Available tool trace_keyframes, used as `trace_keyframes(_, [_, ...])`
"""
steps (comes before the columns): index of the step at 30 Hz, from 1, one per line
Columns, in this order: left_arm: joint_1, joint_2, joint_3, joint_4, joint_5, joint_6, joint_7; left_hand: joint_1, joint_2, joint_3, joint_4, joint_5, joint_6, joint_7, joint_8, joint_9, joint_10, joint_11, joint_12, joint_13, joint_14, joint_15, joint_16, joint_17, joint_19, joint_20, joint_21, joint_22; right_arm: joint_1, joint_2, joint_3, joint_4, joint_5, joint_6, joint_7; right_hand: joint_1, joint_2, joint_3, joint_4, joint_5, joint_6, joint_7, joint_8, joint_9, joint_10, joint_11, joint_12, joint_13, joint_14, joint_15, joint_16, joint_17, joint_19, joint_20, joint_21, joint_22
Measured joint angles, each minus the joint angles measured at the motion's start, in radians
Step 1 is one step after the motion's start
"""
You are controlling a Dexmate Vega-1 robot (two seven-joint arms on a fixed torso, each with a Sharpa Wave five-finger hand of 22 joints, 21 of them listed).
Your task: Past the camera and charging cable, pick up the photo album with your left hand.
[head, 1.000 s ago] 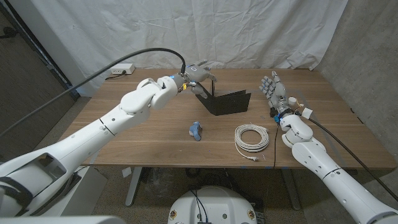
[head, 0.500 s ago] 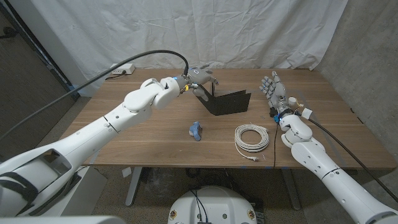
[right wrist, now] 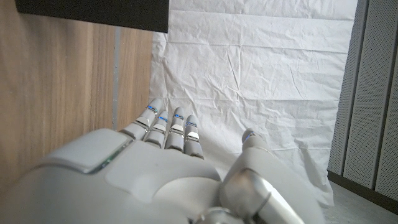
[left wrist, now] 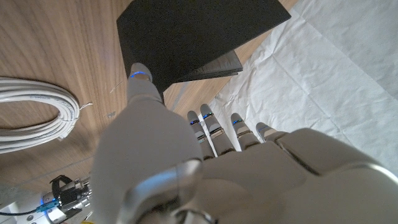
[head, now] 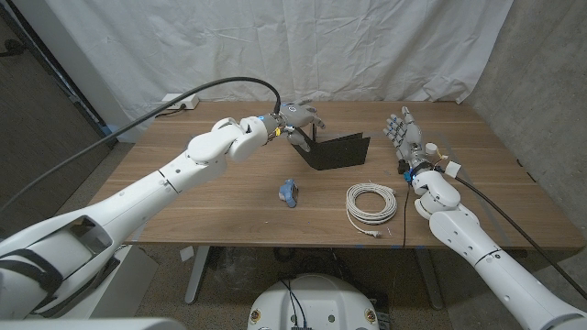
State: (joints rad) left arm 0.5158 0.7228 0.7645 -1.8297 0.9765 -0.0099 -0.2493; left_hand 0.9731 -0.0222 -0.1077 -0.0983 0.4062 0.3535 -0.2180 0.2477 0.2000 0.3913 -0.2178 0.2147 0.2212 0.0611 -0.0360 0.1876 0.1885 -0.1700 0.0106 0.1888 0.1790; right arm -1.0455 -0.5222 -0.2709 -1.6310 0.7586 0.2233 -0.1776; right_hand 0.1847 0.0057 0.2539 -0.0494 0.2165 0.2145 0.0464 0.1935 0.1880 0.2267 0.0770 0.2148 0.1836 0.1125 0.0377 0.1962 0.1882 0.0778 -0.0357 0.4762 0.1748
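Toward the far edge of the worktop (head: 220,197), near its middle, I see the photo album (head: 335,151) standing partly open, black covers upright. My left hand (head: 298,116) is at the album's left end, fingers apart; I cannot tell whether it touches. My right hand (head: 404,133) stands upright near the right edge, fingers spread, holding nothing. The small blue camera (head: 289,192) and coiled white charging cable (head: 371,203) lie nearer the front edge.

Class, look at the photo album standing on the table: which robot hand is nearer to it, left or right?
Left. The left robot hand hovers at the photo album's far left corner; the right robot hand stands apart, off its other side.
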Motion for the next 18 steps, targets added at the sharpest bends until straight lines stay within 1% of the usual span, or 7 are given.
trace_keyframes(5, [-0.011,-0.011,0.014,0.022,-0.002,-0.006,0.003,0.003,0.003,0.000,0.000,0.000,0.000,0.000,0.000,0.000,0.000,0.000,0.000,0.000,0.000,0.000,0.000,0.000,0.000,0.000,0.000,0.000,-0.003,0.000,0.001,-0.003,0.000,-0.002,-0.002,0.000,0.000,0.000,0.000,0.000,0.003,0.003,0.000,0.000,0.000,0.000,0.000,0.000,0.000,0.000,0.000,0.000,0.000,0.000,0.000,0.000])
trace_keyframes(6, [-0.014,-0.014,0.017,0.029,-0.003,-0.007,0.003,0.004,0.004,-0.001,0.001,0.000,0.000,0.000,0.000,0.000,0.000,0.000,0.000,0.000,-0.005,-0.005,0.000,0.000,0.000,0.000,0.000,0.000,-0.003,-0.001,0.001,-0.005,0.000,-0.003,-0.004,0.000,0.000,0.000,0.000,0.000,0.004,0.004,0.000,0.000,0.000,0.000,0.000,0.000,0.000,0.000,0.000,0.000,0.000,0.000,0.000,0.000])
trace_keyframes(8, [-0.017,-0.017,0.022,0.037,-0.003,-0.007,0.003,0.004,0.004,-0.003,0.003,0.000,0.000,0.000,-0.001,0.000,0.000,0.000,0.000,0.000,-0.010,0.000,0.000,0.000,0.000,0.000,0.000,0.000,-0.004,-0.001,0.001,-0.006,0.000,-0.005,-0.005,0.000,0.000,0.000,0.000,0.000,0.004,0.004,0.000,0.000,0.000,0.000,0.000,0.000,0.000,0.000,0.000,0.000,0.000,0.000,0.000,0.000])
trace_keyframes(18, [-0.030,-0.025,0.043,0.064,-0.006,-0.011,0.007,0.004,0.004,-0.003,0.003,0.000,-0.004,-0.004,-0.008,0.000,0.000,0.000,-0.004,0.000,-0.010,0.000,0.000,0.000,0.000,0.000,0.000,0.000,-0.008,-0.009,0.003,-0.016,0.000,-0.016,-0.013,0.000,0.000,0.000,0.000,0.000,0.004,0.004,0.000,0.000,0.000,0.000,0.000,0.000,0.000,0.000,0.000,0.000,0.000,0.000,-0.008,0.000])
